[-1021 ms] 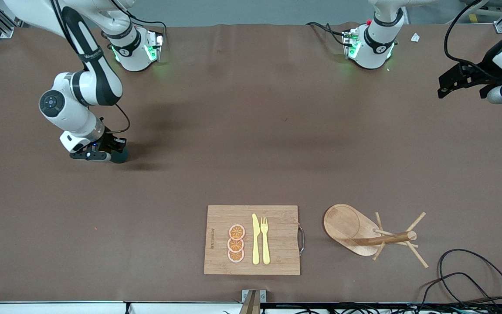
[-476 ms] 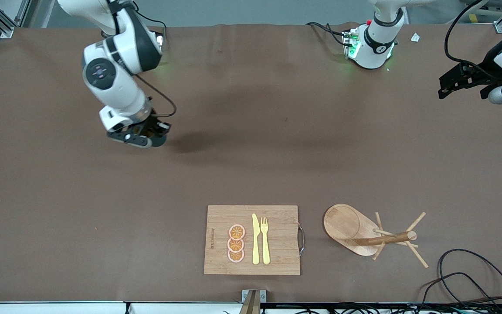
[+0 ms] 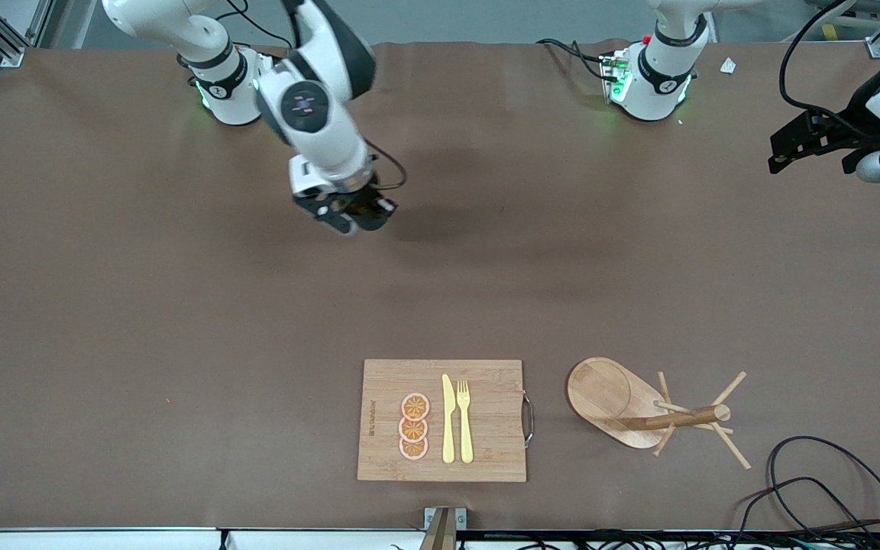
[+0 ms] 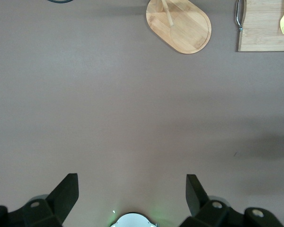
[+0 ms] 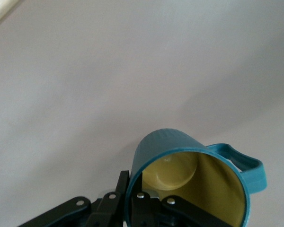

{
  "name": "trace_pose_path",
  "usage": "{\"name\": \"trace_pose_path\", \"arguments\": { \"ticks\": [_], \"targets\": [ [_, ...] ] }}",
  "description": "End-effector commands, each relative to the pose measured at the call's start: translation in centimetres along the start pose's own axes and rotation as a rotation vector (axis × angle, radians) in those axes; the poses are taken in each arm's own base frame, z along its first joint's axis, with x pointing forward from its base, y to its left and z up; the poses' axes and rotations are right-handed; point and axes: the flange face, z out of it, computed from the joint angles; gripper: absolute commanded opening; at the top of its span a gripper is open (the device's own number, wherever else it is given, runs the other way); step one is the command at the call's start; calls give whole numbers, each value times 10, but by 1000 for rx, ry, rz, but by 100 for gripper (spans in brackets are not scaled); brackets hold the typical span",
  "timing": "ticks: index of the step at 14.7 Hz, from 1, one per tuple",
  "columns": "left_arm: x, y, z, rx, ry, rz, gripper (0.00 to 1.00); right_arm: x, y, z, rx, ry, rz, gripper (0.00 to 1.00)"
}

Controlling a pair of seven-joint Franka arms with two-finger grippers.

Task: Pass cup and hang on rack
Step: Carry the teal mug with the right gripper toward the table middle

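One cup (image 5: 189, 184) hangs pinched by its rim in the right gripper (image 3: 354, 216) over bare table. Left gripper (image 4: 131, 194) waits, jaws wide. One rack (image 3: 642, 406) stands beside one board (image 3: 486, 389) bearing three orange slices (image 3: 414, 426); its lettering is unreadable.

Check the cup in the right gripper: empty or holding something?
Empty. The right wrist view looks into the cup: bare yellow walls and bottom, nothing inside, rim clamped by the right gripper.

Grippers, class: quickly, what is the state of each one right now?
Right gripper: shut on the cup, up over the table.
Left gripper: open, holding nothing, waiting at its end of the table.
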Motion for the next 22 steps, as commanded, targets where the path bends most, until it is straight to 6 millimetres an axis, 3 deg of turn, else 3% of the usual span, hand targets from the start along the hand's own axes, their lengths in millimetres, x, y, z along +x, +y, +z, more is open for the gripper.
{"name": "trace_pose_path", "arguments": {
  "ticks": [1,5,8,13,15,19,22],
  "targets": [
    [0,-1,-3,9,12,8,100,-47,-60,31,7,-5,120,0],
    [1,0,-2,7,10,9,100,-97,-103,61,20,2,249,0],
    [3,0,0,5,10,0,100,-104,-118,76,24,-4,384,0],
    [11,9,7,2,18,6,100,-129,-120,87,-14,-2,593,0],
    [15,11,13,-4,8,8,100,-143,-122,102,-18,-4,623,0],
    [24,8,23,-7,-4,4,100,-149,-127,125,-29,8,676,1],
    [26,4,21,-9,11,-2,100,-138,-137,117,-4,-3,683,1]
  ]
}}
